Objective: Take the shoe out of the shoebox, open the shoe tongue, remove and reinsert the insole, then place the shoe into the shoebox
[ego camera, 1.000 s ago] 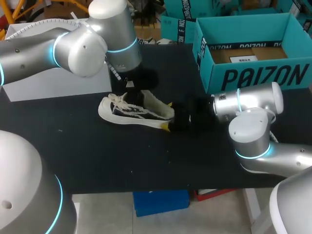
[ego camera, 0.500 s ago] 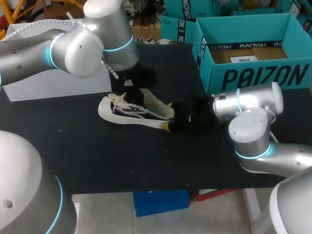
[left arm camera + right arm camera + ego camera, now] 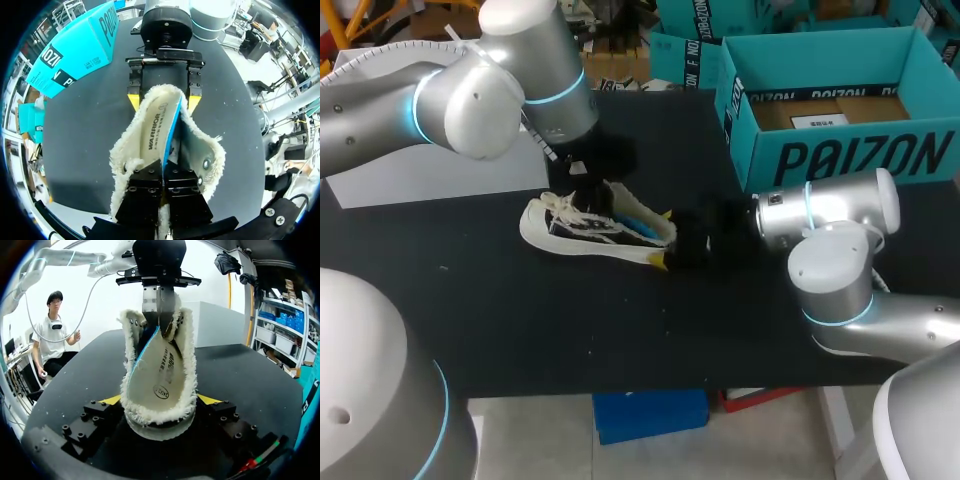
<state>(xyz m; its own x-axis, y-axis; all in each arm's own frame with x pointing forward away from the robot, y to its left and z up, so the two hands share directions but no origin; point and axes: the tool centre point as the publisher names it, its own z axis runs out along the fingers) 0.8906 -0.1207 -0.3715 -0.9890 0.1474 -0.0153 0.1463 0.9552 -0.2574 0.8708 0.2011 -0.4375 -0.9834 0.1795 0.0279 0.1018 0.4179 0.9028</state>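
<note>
A cream fleece-lined shoe (image 3: 570, 232) stands on its sole in the middle of the black table. My right gripper (image 3: 672, 240) holds its heel, yellow tips pressed on both sides of the fleece collar (image 3: 160, 412). My left gripper (image 3: 165, 172) is shut on the edge of the insole (image 3: 155, 130), which stands half out of the shoe's mouth with its blue underside showing (image 3: 640, 222). In the right wrist view the left gripper (image 3: 159, 307) pinches the insole (image 3: 162, 362) at its far end. The teal shoebox (image 3: 850, 155) stands open at the back right.
A white block (image 3: 420, 175) sits at the back left under my left arm. The table's front half (image 3: 620, 330) is bare black surface. The shoebox's near wall stands just behind my right arm's wrist (image 3: 820, 205).
My left arm has drawn up and back a little, lifting the insole further out so its blue underside now shows. The right arm and the shoe have stayed put.
</note>
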